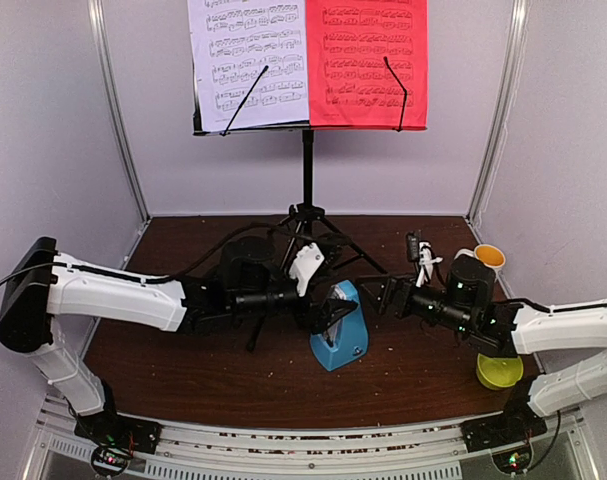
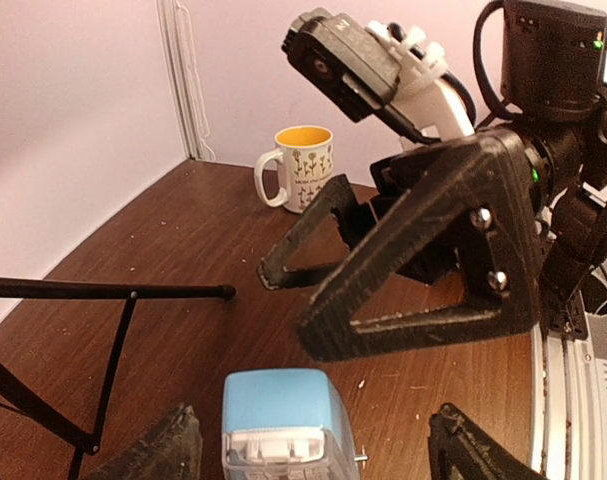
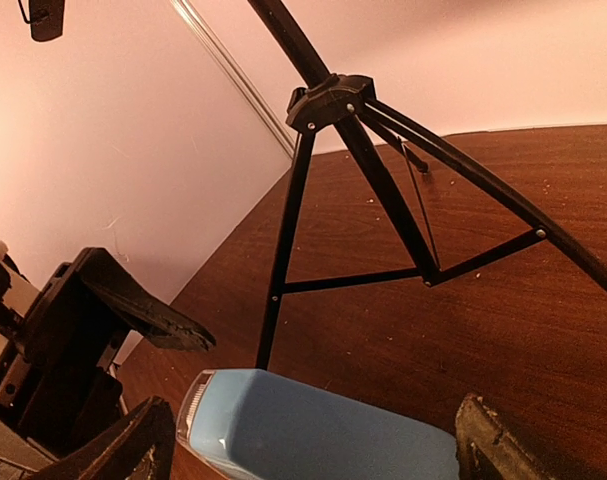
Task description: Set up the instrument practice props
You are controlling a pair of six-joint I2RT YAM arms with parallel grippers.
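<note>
Between left gripper [image 2: 313, 442] and right gripper [image 3: 308, 440] sits the blue metronome [image 1: 340, 335].

Music sheets [image 1: 248, 60] cropped at top; metronome [image 2: 275, 420] base in view.

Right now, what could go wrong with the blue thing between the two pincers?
The left pincer and right pincer, both open, crowd the metronome; they might bump each other or tip it. A stand leg stands close by, so a shove could knock the metronome into it. The right arm lies beside the bowl and might nudge it.
</note>
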